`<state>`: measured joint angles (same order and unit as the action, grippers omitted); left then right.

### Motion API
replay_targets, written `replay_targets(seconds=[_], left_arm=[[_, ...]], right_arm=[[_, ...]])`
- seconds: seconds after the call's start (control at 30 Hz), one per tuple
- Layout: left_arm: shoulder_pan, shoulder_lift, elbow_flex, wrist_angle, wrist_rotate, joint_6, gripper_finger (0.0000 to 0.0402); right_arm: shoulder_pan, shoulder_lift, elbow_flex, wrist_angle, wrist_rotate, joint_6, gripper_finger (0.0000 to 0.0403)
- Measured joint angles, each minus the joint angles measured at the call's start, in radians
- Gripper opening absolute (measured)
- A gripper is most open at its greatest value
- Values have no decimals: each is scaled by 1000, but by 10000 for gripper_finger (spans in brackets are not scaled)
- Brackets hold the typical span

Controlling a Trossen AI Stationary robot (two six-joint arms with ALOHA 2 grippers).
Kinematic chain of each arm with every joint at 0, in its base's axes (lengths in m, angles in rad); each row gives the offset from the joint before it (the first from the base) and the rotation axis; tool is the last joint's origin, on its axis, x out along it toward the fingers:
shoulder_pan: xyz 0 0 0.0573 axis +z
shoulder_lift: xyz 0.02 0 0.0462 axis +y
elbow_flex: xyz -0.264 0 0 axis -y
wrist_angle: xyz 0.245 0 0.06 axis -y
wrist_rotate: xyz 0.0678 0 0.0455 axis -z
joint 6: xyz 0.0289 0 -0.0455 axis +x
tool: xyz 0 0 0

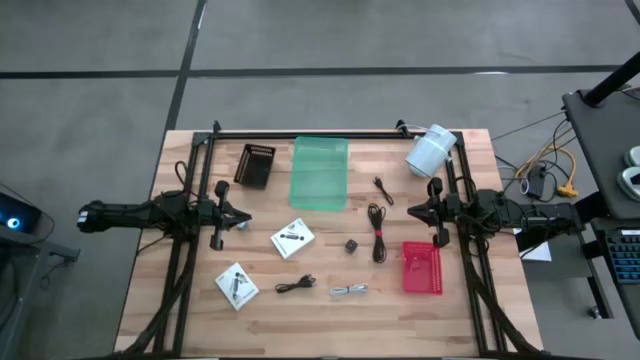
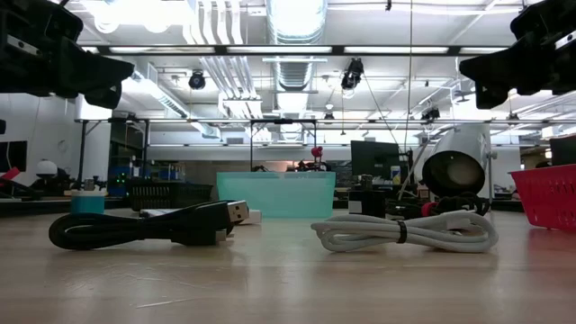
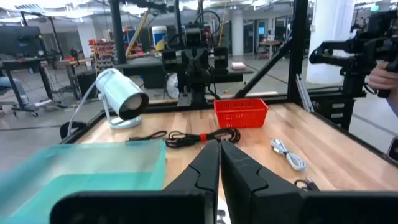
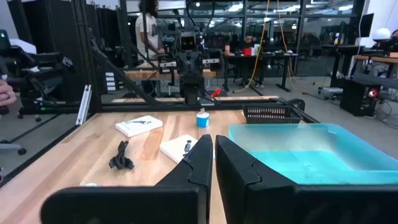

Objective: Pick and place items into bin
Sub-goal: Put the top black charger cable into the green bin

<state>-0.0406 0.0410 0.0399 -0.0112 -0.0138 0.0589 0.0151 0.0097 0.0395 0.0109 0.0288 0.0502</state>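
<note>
The loose items lie across the middle of the wooden table: two white square packets point(image 1: 292, 238) point(image 1: 237, 285), a coiled black cable point(image 1: 295, 285) point(image 2: 144, 225), a pale grey cable point(image 1: 349, 291) point(image 2: 405, 232), a tiny dark cube point(image 1: 351, 245), a long black cable with a red tie point(image 1: 377, 232) point(image 3: 199, 137) and a small black cable point(image 1: 383, 188). The green bin point(image 1: 320, 173) point(image 3: 81, 174) point(image 4: 305, 152) stands toward the far edge. My left gripper point(image 1: 235, 213) point(image 3: 219, 155) hovers shut at the table's left. My right gripper point(image 1: 415, 210) point(image 4: 212, 149) hovers shut at the right. Neither touches anything.
A black mesh basket point(image 1: 254, 165) stands left of the bin, and a red basket point(image 1: 422, 268) point(image 3: 240, 112) sits near the right arm. A large white cylinder point(image 1: 430, 150) point(image 2: 459, 171) stands at the far right corner. A small blue object point(image 4: 202, 118) sits by the left gripper. People show beyond the table.
</note>
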Motion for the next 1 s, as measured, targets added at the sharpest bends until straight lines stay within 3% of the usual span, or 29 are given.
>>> replay_targets(seconds=[0.37,0.47,0.63,1.0], left_arm=[[0,2,0,33,-48,96,0],[0,12,0,102,-49,108,0],[0,44,-2,200,-49,140,0],[0,169,-6,424,-52,237,0]], right_arm=[[0,28,0,-7,1,-7,9],[0,54,0,10,10,-110,9],[0,115,-1,146,124,-183,9],[-1,279,-1,395,130,-271,9]])
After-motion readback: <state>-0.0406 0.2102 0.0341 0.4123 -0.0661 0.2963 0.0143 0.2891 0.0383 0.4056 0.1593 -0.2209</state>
